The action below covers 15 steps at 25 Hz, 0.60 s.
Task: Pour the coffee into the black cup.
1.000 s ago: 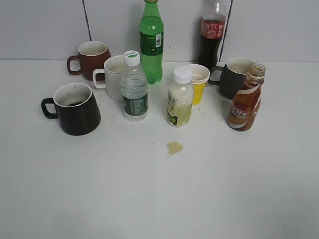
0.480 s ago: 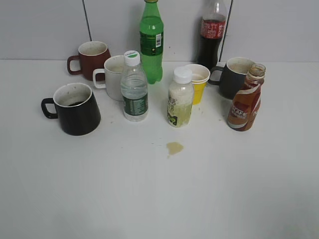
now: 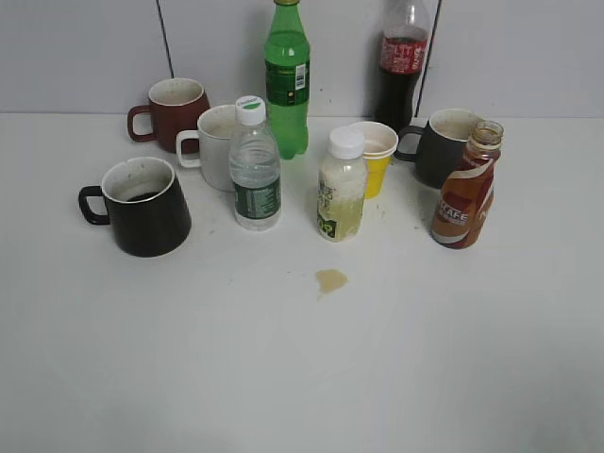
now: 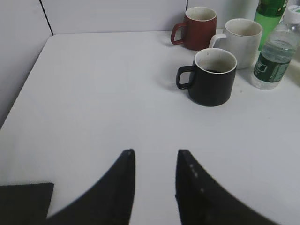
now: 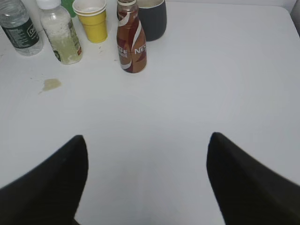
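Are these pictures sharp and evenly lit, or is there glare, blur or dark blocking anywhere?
Exterior view: soft, even light, faint shadows, a mild sheen on the black cup; the coffee bottle label is slightly soft. Left wrist view: the left gripper fingers are dark blurred shapes at the bottom. Right wrist view: the right gripper fingers are likewise black and featureless; the table looks bright, washed white.

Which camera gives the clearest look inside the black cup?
The left wrist view: it looks down into the black cup, showing its white interior and dark bottom. The exterior view shows the cup at a shallower angle. The right wrist view misses it.
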Each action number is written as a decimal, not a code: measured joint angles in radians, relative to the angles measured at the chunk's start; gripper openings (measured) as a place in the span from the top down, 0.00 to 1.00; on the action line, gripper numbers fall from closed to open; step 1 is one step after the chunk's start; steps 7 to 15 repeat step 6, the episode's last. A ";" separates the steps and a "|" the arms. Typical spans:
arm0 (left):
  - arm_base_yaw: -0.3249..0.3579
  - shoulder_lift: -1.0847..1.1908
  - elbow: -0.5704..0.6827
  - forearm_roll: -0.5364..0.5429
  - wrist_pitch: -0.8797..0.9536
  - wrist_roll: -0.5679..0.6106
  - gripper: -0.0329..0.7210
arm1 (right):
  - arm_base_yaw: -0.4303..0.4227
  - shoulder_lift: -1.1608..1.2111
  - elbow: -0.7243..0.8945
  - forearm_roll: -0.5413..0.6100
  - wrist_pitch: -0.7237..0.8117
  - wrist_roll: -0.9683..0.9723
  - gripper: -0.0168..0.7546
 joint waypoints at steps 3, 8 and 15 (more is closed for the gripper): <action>0.000 0.000 0.000 0.000 0.000 0.000 0.65 | 0.000 0.000 0.000 0.000 0.000 0.001 0.22; 0.000 0.000 0.000 0.000 0.000 0.000 0.65 | 0.000 0.000 0.000 0.000 0.000 0.001 0.22; 0.000 0.000 0.000 0.000 0.000 0.000 0.65 | 0.000 0.000 0.000 0.000 0.000 0.001 0.22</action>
